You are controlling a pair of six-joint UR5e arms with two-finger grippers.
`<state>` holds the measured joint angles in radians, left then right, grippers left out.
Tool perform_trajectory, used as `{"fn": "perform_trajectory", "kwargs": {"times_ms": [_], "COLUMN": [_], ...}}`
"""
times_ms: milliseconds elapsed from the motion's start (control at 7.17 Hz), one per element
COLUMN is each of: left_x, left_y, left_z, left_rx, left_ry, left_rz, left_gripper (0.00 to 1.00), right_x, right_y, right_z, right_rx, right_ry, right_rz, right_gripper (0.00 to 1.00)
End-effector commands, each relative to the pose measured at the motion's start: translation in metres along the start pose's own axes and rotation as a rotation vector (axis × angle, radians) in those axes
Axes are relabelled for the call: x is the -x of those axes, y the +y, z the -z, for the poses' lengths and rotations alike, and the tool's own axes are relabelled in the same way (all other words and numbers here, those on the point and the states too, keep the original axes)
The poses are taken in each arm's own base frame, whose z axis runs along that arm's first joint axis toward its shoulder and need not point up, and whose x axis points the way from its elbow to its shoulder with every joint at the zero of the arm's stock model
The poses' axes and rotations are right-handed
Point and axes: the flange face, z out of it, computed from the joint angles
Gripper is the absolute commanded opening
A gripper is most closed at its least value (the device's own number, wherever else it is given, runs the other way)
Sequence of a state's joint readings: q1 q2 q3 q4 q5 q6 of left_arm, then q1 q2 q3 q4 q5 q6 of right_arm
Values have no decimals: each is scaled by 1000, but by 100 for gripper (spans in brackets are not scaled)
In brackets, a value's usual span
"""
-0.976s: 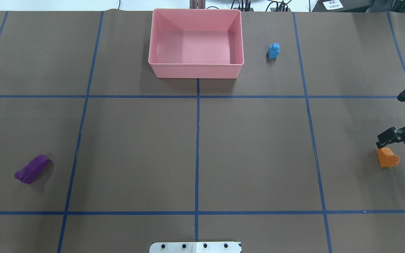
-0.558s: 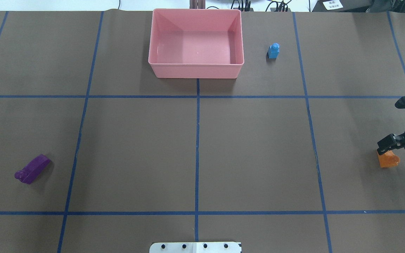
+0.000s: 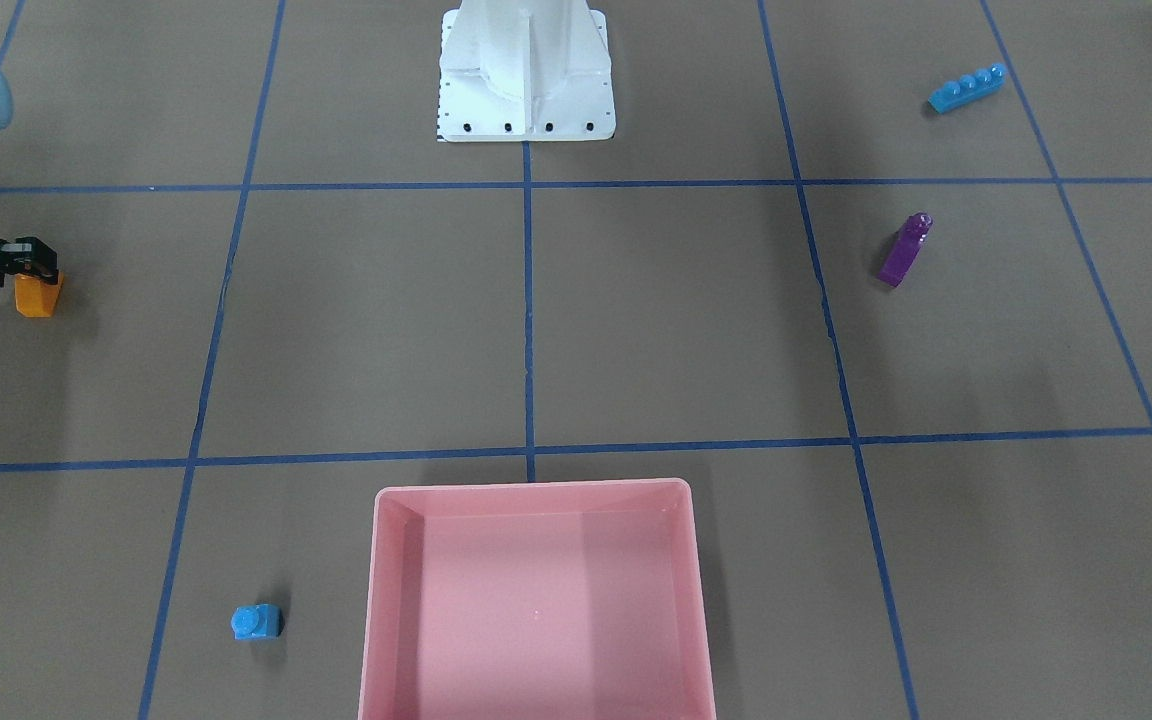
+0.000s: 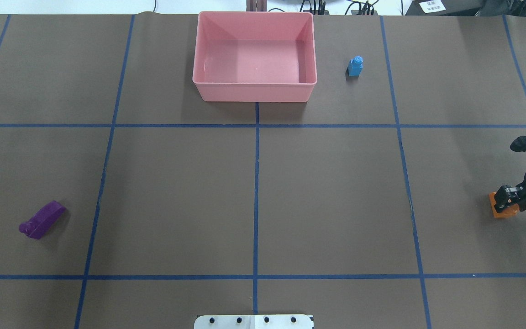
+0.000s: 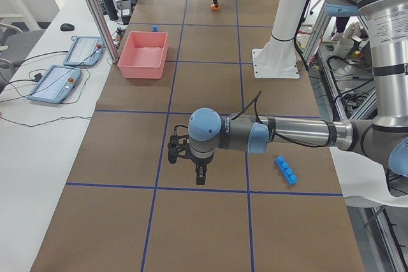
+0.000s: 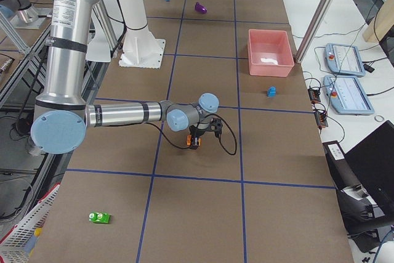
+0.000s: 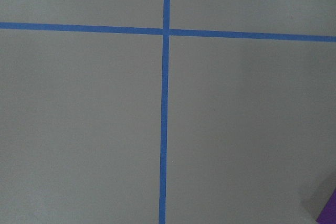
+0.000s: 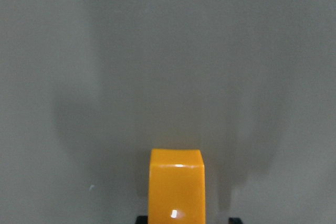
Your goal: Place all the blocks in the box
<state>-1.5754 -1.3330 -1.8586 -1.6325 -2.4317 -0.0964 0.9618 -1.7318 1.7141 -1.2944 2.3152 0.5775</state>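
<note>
The orange block [image 4: 501, 211] lies on the table's right part. My right gripper [image 4: 507, 199] is down over it. In the right wrist view the block [image 8: 176, 184] sits between the two fingertips [image 8: 234, 220] with a gap on one side, so the jaws are open. The purple block [image 4: 41, 220] lies far left, the small blue block [image 4: 355, 66] stands right of the empty pink box [image 4: 254, 91]. The long blue block [image 3: 966, 88] and the green block [image 6: 98, 217] lie near the robot's side. My left gripper [image 5: 198, 174] hovers over bare table; I cannot tell its state.
The white robot base [image 3: 526, 80] stands at the table's near middle edge. Blue tape lines divide the brown table [image 4: 336, 196] into squares. Tablets [image 5: 54, 84] lie on the operators' bench beyond the box.
My right gripper has moved down and closer over the orange block, from just behind it to straddling it. The blocks and the box have not moved.
</note>
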Motion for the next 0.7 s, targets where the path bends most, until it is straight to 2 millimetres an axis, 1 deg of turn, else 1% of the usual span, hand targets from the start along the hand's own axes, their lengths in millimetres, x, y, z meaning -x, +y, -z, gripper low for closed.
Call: {"fn": "perform_trajectory", "kwargs": {"times_ms": [0, 139, 279, 418, 558], "left_x": [-13, -31, -37, -49, -90], "left_y": [-3, -3, 3, 2, -3], "left_z": [-5, -7, -9, -7, -27], "left_rx": [-6, -23, -5, -12, 17], "left_ry": [30, 126, 196, 214, 230], "left_rz": [-54, -111, -112, -109, -178], "left_gripper": [100, 100, 100, 100, 100], "right_x": [16, 41, 66, 109, 157], "right_y": [1, 0, -13, -41, -65], "right_z": [11, 33, 50, 73, 102], "right_rx": [11, -27, -60, -83, -125], "right_ry": [-59, -83, -106, -142, -185], "right_rz": [16, 60, 13, -154, -165], "right_gripper": [0, 0, 0, 0, 0]}}
